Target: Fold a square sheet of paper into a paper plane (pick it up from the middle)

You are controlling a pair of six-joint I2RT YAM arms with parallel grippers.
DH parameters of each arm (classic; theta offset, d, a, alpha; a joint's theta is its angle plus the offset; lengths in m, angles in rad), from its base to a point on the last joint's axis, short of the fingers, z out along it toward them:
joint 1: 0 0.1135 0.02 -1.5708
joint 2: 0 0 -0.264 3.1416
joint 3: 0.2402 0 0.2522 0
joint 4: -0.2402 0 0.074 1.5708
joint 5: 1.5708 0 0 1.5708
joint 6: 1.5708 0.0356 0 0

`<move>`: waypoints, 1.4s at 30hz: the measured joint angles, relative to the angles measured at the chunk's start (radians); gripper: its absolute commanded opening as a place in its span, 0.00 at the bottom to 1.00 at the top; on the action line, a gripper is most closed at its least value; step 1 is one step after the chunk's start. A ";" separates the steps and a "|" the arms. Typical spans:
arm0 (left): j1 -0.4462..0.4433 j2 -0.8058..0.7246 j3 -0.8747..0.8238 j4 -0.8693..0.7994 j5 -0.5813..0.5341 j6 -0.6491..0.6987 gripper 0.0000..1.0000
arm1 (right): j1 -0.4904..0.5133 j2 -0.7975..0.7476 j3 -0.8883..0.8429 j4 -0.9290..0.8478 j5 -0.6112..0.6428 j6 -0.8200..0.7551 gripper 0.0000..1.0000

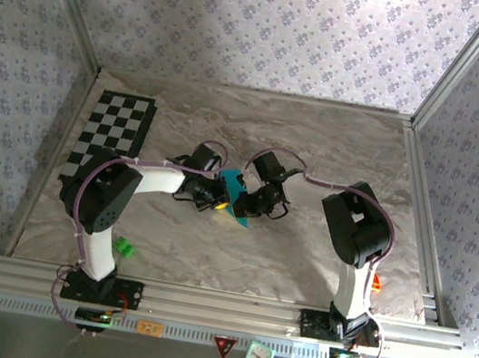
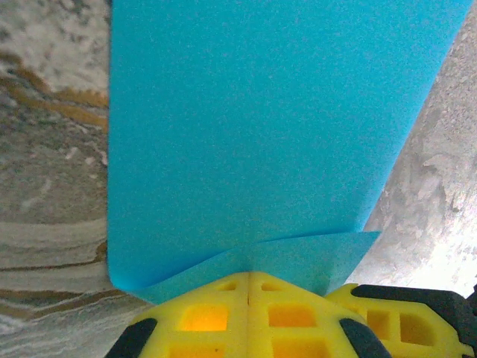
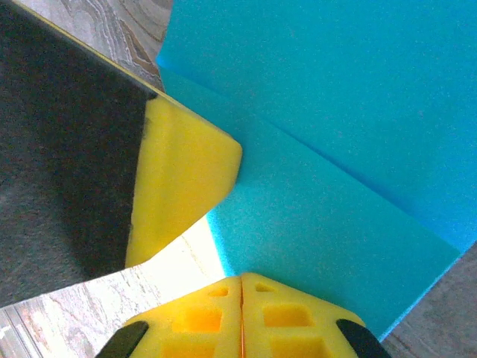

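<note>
Item, my left tool (image 1: 212, 195) (image 2: 248, 280): fingers pressed together and clamped on the edge of the square sheet of paper (image 1: 237, 195) (image 2: 261, 134) (image 3: 335, 112), which spreads out ahead of the tips. Item, my right tool (image 1: 249, 201) (image 3: 241, 282): fingers likewise together on the sheet's edge, with creased cyan layers ahead and to its right. The sheet sits between my two tools, over the bench (image 1: 318, 146).

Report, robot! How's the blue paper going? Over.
Left gripper, right gripper shut, tips on creased cyan-blue paper sheet. Small green block lies well aside.
</note>
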 measured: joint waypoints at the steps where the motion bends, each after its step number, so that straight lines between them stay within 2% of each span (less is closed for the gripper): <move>1: 0.000 0.000 0.000 0.000 0.000 0.000 0.05 | 0.000 -0.001 -0.004 0.002 -0.001 -0.003 0.09; 19: 0.000 0.001 0.000 0.000 0.009 0.004 0.05 | -0.019 -0.130 -0.177 0.019 0.011 -0.002 0.09; 29: 0.000 0.003 0.004 -0.005 0.012 0.010 0.05 | -0.019 -0.193 -0.217 0.025 0.047 0.025 0.09; 42: 0.000 0.008 0.018 -0.021 0.011 0.026 0.05 | 0.004 -0.154 -0.195 0.050 0.050 0.058 0.09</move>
